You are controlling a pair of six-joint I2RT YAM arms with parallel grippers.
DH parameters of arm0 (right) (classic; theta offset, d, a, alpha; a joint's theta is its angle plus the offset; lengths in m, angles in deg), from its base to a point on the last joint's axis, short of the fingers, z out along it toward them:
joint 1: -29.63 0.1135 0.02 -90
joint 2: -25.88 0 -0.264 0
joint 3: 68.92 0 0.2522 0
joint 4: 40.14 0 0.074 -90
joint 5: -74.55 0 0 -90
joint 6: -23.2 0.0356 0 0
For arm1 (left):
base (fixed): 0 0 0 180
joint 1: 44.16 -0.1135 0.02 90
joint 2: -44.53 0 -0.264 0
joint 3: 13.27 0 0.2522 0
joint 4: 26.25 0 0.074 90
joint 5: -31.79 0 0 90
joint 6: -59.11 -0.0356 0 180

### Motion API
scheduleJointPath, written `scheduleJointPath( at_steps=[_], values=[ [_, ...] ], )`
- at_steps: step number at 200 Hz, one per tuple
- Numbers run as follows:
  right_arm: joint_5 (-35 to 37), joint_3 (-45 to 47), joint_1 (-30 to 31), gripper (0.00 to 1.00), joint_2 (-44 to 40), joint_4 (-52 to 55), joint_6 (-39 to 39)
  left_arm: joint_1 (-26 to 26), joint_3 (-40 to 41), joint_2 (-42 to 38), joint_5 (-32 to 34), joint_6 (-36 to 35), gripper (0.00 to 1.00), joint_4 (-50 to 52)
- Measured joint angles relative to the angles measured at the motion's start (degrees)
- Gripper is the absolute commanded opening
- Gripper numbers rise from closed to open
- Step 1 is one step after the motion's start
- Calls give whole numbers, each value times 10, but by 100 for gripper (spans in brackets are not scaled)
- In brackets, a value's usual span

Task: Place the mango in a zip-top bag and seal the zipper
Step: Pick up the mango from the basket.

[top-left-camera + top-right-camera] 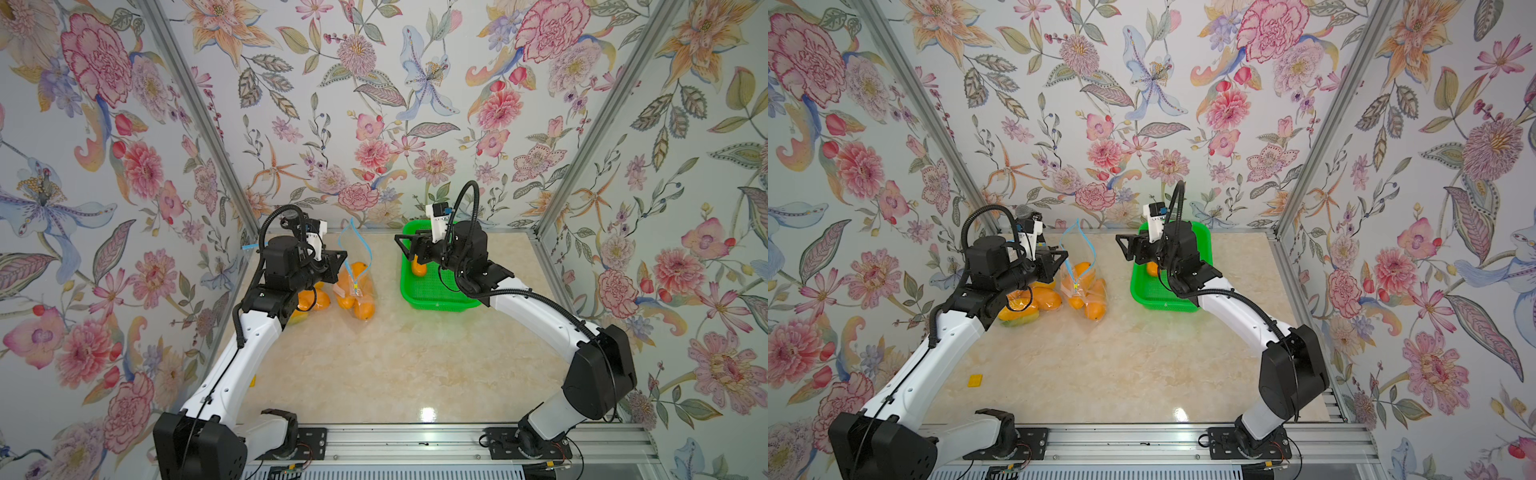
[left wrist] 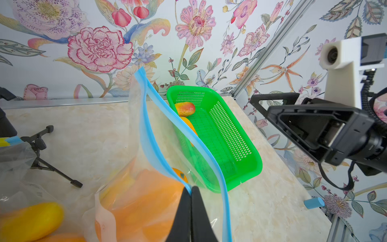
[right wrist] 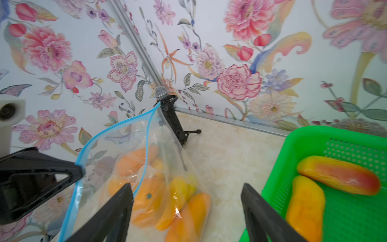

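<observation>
Left gripper (image 2: 191, 188): jaws pinched tight on bag (image 2: 134, 188) zipper rim, mouth held up. Right gripper (image 3: 186, 185): jaws wide, empty, between bag and basket (image 3: 356, 134). Two mangoes (image 3: 339, 176) in basket, near bench (image 1: 415, 365) back edge; more inside bag.

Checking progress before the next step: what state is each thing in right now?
Bag: mouth open and held up, partly filled.
Zipper: unsealed.
Left pincer: shut on bag rim.
Right pincer: open, empty.
Basket: holds two mangoes.
Second bag: lying filled; seal unclear.
</observation>
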State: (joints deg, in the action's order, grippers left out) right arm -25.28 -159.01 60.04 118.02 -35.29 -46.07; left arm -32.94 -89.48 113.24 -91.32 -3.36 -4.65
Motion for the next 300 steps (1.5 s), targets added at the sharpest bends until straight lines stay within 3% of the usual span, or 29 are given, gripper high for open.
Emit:
scheduleJointPath(
  at_steps=[47,80,120,175,200,219,249,274,300],
  values=[
    [59,-91,-54,79,179,136,10,60,-2,0,-1,8,0,-25],
    [68,-191,-54,77,309,222,7,56,-2,6,13,3,0,-19],
    [58,-299,-54,68,389,268,0,54,4,8,18,3,0,-24],
    [91,-399,-53,66,462,342,-23,48,4,8,19,3,0,-26],
    [106,-437,-51,43,488,379,-38,43,4,7,19,3,0,-26],
    [111,-443,-49,33,487,394,-40,41,4,7,19,3,0,-26],
    [113,-415,-39,28,444,395,-38,41,4,7,19,3,0,-24],
    [88,-273,-23,27,290,318,-19,40,4,7,19,3,0,-24],
    [52,-132,7,29,95,141,9,40,4,7,19,3,0,-25]
  ],
)
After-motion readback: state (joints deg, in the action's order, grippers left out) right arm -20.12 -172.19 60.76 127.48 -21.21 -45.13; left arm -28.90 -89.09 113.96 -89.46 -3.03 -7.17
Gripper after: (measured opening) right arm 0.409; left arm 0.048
